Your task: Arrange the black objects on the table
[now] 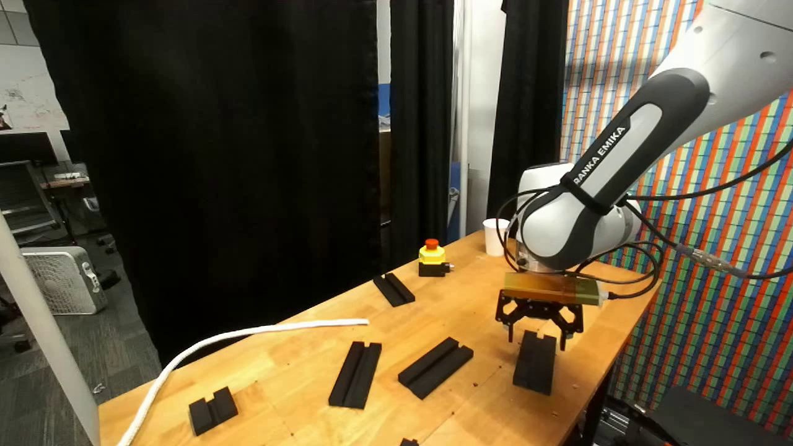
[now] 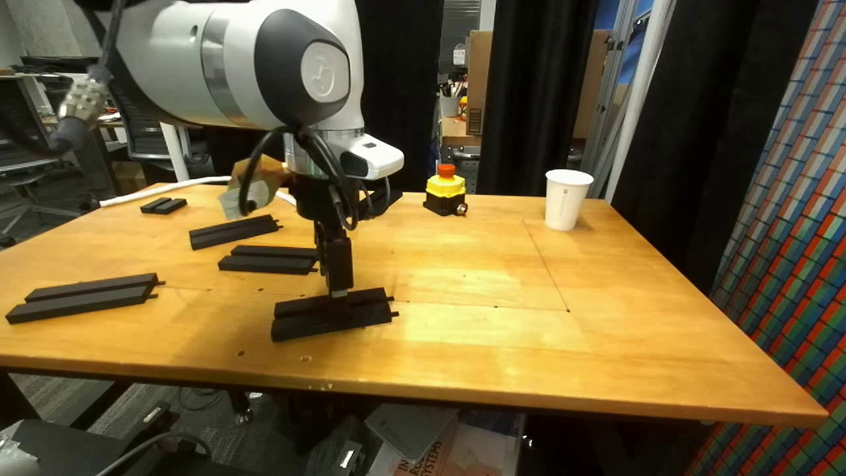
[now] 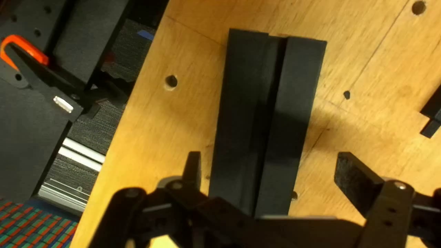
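My gripper [image 1: 536,342] is open and empty, pointing down over a grooved black bar [image 1: 534,367] near the edge of the wooden table [image 1: 471,297]. In the wrist view the bar [image 3: 246,120] lies between the two spread fingers [image 3: 268,155], apart from both; its near end is hidden by the gripper. It also shows in an exterior view [image 2: 330,324] below the fingers. Several other black pieces lie flat: a long bar [image 1: 435,367], another long bar [image 1: 355,375], a short block [image 1: 213,410], a shorter bar [image 1: 394,289] and a left-hand bar [image 2: 82,299].
A yellow box with a red button [image 1: 432,257] stands at the table's far edge, also in an exterior view [image 2: 445,188]. A white cup [image 2: 567,198] stands near the back corner. A white cable [image 1: 248,331] runs along the far edge. Black cables hang around the wrist.
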### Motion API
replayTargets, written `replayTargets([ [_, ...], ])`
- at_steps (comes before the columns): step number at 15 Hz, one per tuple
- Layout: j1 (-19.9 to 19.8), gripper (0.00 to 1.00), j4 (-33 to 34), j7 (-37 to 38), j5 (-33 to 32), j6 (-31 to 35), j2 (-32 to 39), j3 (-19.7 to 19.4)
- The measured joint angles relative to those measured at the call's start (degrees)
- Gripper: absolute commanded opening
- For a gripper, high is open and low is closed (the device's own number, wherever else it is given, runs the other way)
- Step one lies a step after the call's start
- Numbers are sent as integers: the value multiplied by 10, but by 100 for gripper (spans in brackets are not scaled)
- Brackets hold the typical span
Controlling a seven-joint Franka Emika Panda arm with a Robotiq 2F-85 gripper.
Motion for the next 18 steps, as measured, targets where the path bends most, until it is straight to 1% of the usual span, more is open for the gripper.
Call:
replayTargets([
  [5,0,100,-10,96,-20,15,0,8],
  [9,0,100,-9,150,-32,27,1,11],
  [12,0,100,-9,165,-35,29,1,12],
  [18,-1,100,-10,154,-35,28,4,5],
])
